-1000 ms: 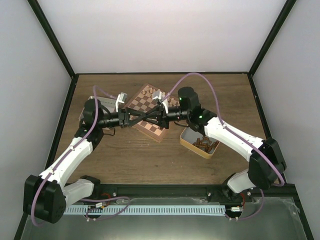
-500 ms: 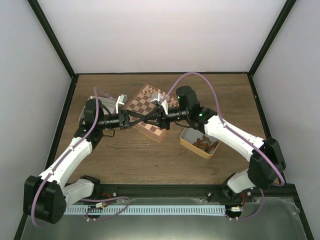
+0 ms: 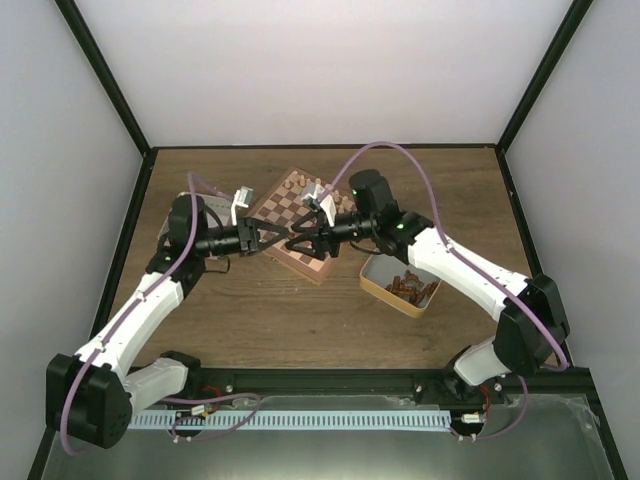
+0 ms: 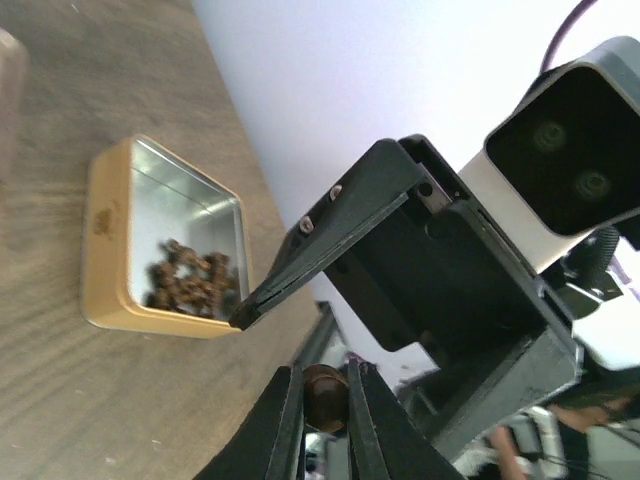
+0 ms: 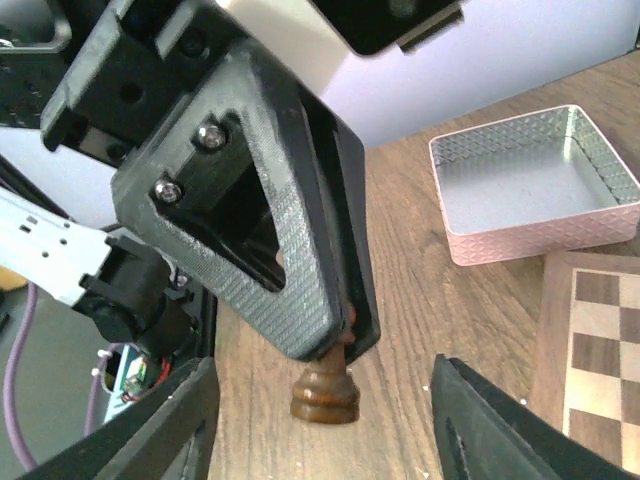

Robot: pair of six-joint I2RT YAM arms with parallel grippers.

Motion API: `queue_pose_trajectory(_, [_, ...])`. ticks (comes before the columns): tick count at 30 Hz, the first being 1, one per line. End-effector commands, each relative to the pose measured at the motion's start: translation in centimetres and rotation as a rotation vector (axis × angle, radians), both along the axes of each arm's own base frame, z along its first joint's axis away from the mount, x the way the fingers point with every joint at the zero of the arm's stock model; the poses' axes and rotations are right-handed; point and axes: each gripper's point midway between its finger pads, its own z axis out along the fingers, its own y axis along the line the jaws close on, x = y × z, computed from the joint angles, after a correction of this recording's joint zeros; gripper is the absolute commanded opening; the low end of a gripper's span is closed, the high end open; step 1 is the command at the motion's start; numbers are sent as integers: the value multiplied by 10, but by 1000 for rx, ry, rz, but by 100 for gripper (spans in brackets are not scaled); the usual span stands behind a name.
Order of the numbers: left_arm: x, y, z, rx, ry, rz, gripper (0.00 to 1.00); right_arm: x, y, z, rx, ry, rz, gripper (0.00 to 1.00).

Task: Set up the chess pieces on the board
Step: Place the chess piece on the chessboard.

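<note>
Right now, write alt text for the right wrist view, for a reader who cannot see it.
The left claw, shut on the top of a dark brown chess piece whose base shows below its tips, sits between the open fingers of the right claw. Behind, on the wooden table, are a metal tin and a corner of the board.

This is a robotics laboratory, more exactly a closed test cell. Plain white panel walls [image 3: 320, 70] stand on the left, right and far sides, held by black frame posts [image 3: 105, 75]. Inside is a brown wooden table top [image 3: 300, 310]. At its near edge are the bases of a white and black left robot arm [image 3: 140, 310] and a matching right robot arm [image 3: 470, 275]. Loose purple cables [image 3: 390, 148] run along the arms. A white slotted cable duct [image 3: 300, 420] lies at the near side, next to a grey metal sheet [image 3: 350, 455]. On the table lie a square wooden checkered chessboard [image 3: 282, 208] and a shallow gold metal tin [image 4: 108, 230].
</note>
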Motion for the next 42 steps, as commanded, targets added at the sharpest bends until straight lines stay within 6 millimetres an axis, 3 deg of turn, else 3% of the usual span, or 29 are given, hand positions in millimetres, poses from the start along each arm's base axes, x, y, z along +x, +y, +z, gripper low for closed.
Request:
queue_pose_trajectory(1, [17,15,-5,177,-129,132,4,5,-7,9,4,43,-107,65])
queue_pose_trajectory(6, [47,53,-39,472,-185,371,4,15,-38,-4,21,126,-355,68])
queue_pose_trajectory(11, [66,73,-44,697,-292,550,4,25,-91,-31,-58,264,-698,63])
queue_pose_trajectory(13, [74,79,-46,756,-280,617,4,24,-113,-45,-91,301,-814,62])
queue_pose_trajectory(18, [95,99,-64,808,-218,788,4,17,-156,-50,-50,326,-1006,64])
queue_pose_trajectory(25, [132,86,-104,887,-187,765,4,29,-174,-41,-32,185,-1090,64])
queue_pose_trajectory(31, [166,81,-151,949,-107,761,4,38,-184,-35,-4,74,-1132,65])
queue_pose_trajectory(35, [183,79,-169,948,-75,758,4,39,-180,-45,4,91,-1126,66])
queue_pose_trajectory(42, [197,101,-192,978,-35,838,4,42,-171,-69,-45,147,-1110,66])
